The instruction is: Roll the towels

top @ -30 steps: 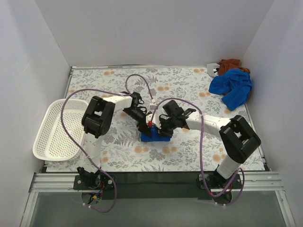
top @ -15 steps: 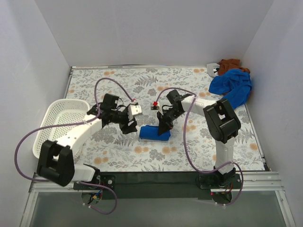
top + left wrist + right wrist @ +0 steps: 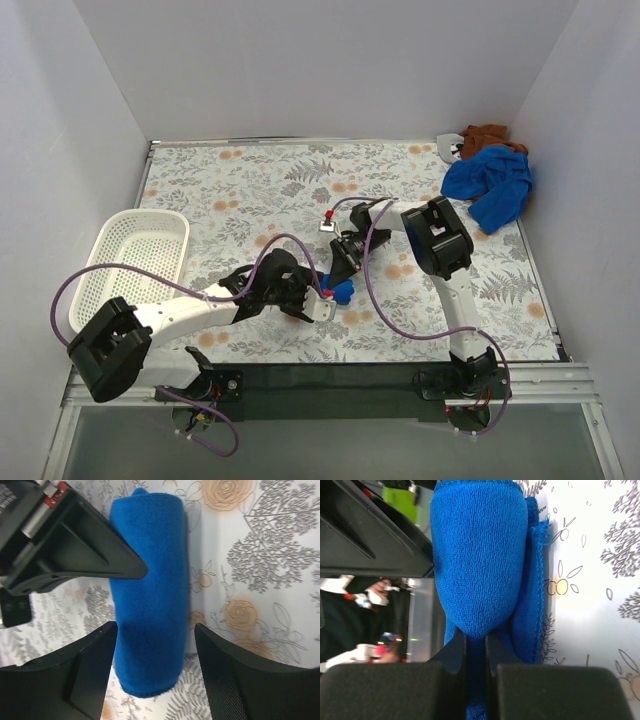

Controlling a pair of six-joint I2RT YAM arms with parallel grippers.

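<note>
I have the rolled towel (image 3: 150,595) lying on the flowered table (image 3: 250,180) near its front edge, about midway between the two arm bases, with both arms crowded over it. It is a blue terry cloth wound into a fat, short cylinder. In the right wrist view its loose edge lies flat on the table alongside the roll. My left gripper (image 3: 155,627) stands part open, one finger on each side of the roll and just beside it. I cannot tell whether either finger actually touches the cloth. My right gripper (image 3: 475,640) is nearly closed, pinching a thin nip of cloth at one end of the roll. I judge the towel light, soft and springy, with a nap that grips the pads well but gives under them. A nip at one end would let the layers slacken and the roll sag or unwind. I would rather take it across the middle, squeezing enough to hold the loose edge against the body. A white basket (image 3: 130,270) sits at the left edge, and the loose towels (image 3: 490,180), blue and brown, are heaped in the far right corner, well apart from all this.
</note>
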